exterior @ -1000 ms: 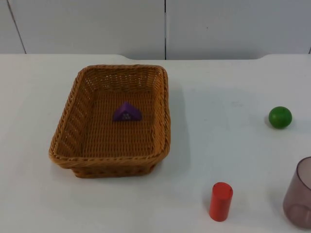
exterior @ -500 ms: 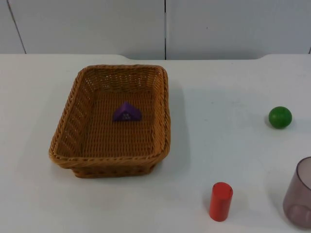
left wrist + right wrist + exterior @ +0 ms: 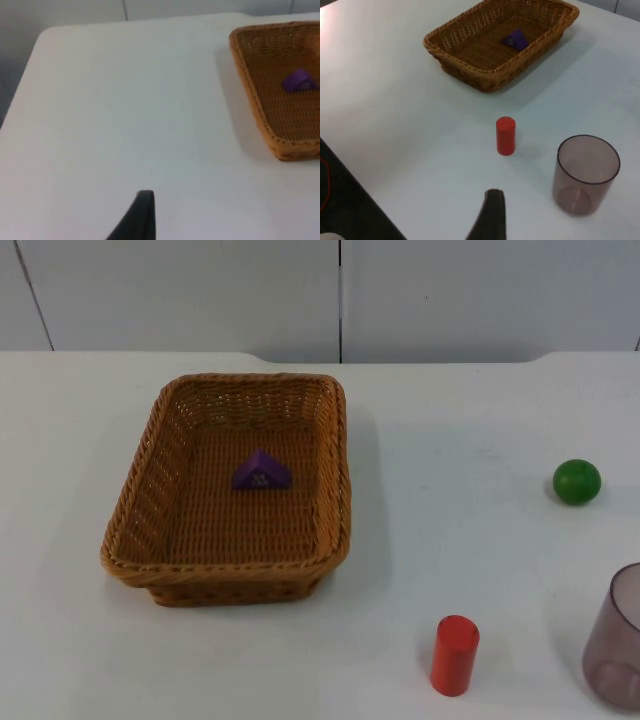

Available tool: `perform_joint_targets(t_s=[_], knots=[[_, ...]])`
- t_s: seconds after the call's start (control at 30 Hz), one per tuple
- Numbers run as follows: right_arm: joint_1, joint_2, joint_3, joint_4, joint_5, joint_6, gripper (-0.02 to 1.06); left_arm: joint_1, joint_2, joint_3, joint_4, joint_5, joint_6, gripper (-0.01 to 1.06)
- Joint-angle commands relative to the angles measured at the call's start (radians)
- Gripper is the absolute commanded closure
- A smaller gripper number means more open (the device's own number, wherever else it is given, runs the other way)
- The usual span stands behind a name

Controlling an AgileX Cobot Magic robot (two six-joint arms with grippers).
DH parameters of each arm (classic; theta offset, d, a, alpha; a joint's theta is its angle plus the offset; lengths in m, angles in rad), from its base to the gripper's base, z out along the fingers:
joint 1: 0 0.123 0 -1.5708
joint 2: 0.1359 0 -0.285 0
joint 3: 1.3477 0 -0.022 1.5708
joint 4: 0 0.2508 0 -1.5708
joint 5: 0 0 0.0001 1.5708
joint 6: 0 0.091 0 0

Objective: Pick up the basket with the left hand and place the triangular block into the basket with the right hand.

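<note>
The purple triangular block point(image 3: 262, 471) already lies on the woven floor of the wicker basket point(image 3: 150, 445), near its middle, and the basket sits flat on the white counter point(image 3: 450, 430). The left pincer point(image 3: 142, 216) hangs above bare counter well off from the basket's side; the right pincer point(image 3: 490, 215) hovers near a red cylinder point(image 3: 454, 654) and a smoky plastic cup point(image 3: 620, 635). I cannot tell whether either pincer is spread or pressed together.

To my eye the job looks finished, so the best move now is simply keeping both arms back and not brushing the basket rim. The cup is empty. A green ball point(image 3: 577, 481) rests alone, apart from everything.
</note>
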Motion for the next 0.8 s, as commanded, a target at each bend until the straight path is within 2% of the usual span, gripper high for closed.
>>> perform_joint_targets(t_s=[0.0,0.33,0.4,0.43,0.53,0.77], knots=[[0.004,-0.003,0.001,0.000,-0.004,-0.004,0.33,-0.004,-0.003,0.011,0.010,-0.009,-0.024,0.00],[0.004,-0.003,0.001,0.005,-0.004,-0.012,0.32,-0.004,-0.003,0.014,0.003,-0.012,-0.022,0.00],[0.004,-0.003,0.001,0.005,-0.004,-0.012,0.25,-0.004,-0.003,0.014,0.003,-0.012,-0.022,0.00],[0.004,-0.003,0.001,0.005,-0.004,-0.012,0.25,-0.004,-0.003,0.014,0.003,-0.012,-0.022,0.00],[0.004,-0.003,0.001,0.005,-0.004,-0.018,0.01,-0.004,-0.003,0.014,0.003,-0.012,-0.022,0.00],[0.004,-0.003,0.001,0.005,-0.004,-0.018,-0.01,-0.004,-0.003,0.014,0.003,-0.012,-0.016,0.00]])
